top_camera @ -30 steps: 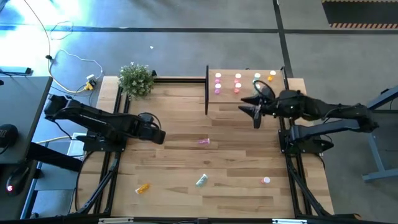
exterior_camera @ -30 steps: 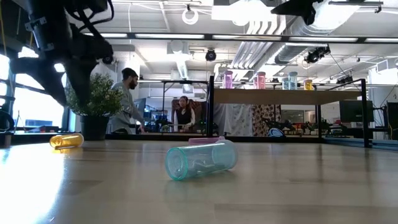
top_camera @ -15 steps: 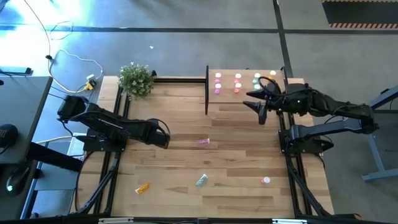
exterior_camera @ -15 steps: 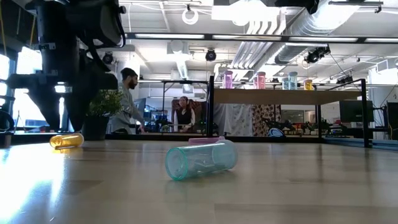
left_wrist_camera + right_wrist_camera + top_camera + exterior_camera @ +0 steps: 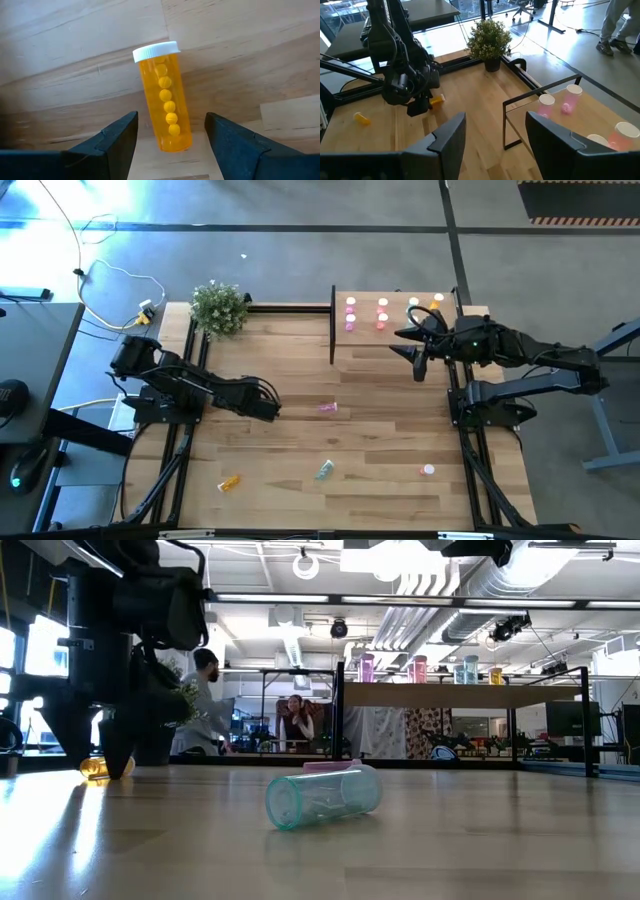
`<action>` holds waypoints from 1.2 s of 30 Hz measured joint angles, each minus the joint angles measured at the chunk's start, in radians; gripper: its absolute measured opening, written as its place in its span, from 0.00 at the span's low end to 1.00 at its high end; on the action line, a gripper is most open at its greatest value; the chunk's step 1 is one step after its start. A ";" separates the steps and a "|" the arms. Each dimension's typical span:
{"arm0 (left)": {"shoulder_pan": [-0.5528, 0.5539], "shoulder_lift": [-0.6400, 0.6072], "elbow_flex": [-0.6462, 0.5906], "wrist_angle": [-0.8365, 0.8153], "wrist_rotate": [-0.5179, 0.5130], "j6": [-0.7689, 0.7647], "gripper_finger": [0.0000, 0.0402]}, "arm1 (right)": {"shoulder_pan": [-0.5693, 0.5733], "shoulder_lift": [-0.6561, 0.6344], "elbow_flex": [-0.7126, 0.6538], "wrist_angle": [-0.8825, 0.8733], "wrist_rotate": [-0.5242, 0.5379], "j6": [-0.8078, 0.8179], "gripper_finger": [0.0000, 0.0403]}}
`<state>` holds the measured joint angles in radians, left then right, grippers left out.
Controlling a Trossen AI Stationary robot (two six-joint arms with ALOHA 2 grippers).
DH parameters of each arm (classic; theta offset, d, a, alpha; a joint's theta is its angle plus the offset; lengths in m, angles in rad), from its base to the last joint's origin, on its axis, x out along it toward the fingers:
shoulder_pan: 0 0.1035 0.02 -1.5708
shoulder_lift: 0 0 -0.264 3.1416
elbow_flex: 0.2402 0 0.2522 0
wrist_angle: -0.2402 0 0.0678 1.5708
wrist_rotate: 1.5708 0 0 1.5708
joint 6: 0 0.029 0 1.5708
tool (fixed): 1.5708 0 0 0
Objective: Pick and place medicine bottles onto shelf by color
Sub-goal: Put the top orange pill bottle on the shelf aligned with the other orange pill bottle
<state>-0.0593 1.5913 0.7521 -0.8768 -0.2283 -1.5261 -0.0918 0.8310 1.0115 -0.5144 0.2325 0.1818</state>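
An orange medicine bottle [image 5: 166,97] with a white cap lies on its side on the tabletop. My left gripper [image 5: 171,117] points down over it, open, one finger on each side of the bottle's bottom end, with a gap on both sides. In the low view the fingers [image 5: 110,745] reach nearly to the table beside that bottle [image 5: 92,768]. My right gripper [image 5: 408,348] hangs open with nothing between its fingers, above the near part of the shelf [image 5: 370,345]. Several bottles [image 5: 382,310] stand on the shelf's far part. A pink bottle [image 5: 327,408], a green one [image 5: 324,470] and another orange one [image 5: 230,481] lie loose, and another pink one [image 5: 428,470] stands upright.
A potted plant [image 5: 218,308] stands at the far left corner of the table. The shelf's dark upright panel [image 5: 332,325] rises at its left end. People stand in the room beyond the table [image 5: 205,705].
My left gripper has come down toward the table and moved a little toward its right and near edges. It now sits low over the orange bottle and is still open. The bottles have not moved.
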 joint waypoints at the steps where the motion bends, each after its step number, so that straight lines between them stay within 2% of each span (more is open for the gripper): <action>1: 0.000 0.000 -0.001 0.002 0.000 0.000 0.56 | 0.000 0.000 0.000 0.000 0.000 0.000 0.49; 5: 0.000 0.001 -0.001 0.008 0.004 -0.001 0.52 | 0.000 0.000 0.000 -0.007 0.000 0.000 0.49; 16: 0.000 0.003 -0.002 0.029 0.019 0.012 0.27 | 0.000 0.000 0.000 -0.037 0.000 -0.007 0.49; 24: -0.013 -0.030 0.004 0.101 0.015 0.084 0.25 | 0.000 0.000 0.000 -0.037 0.000 -0.007 0.49; 28: -0.015 -0.046 0.044 0.120 -0.010 0.185 0.26 | 0.000 0.000 0.000 -0.037 -0.034 -0.002 0.49; 36: -0.011 -0.047 0.150 0.400 -0.076 0.524 0.26 | 0.001 0.000 0.000 -0.036 -0.138 0.092 0.49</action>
<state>-0.0700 1.5440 0.9020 -0.4766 -0.3038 -1.0023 -0.0910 0.8310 1.0115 -0.5502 0.0941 0.2735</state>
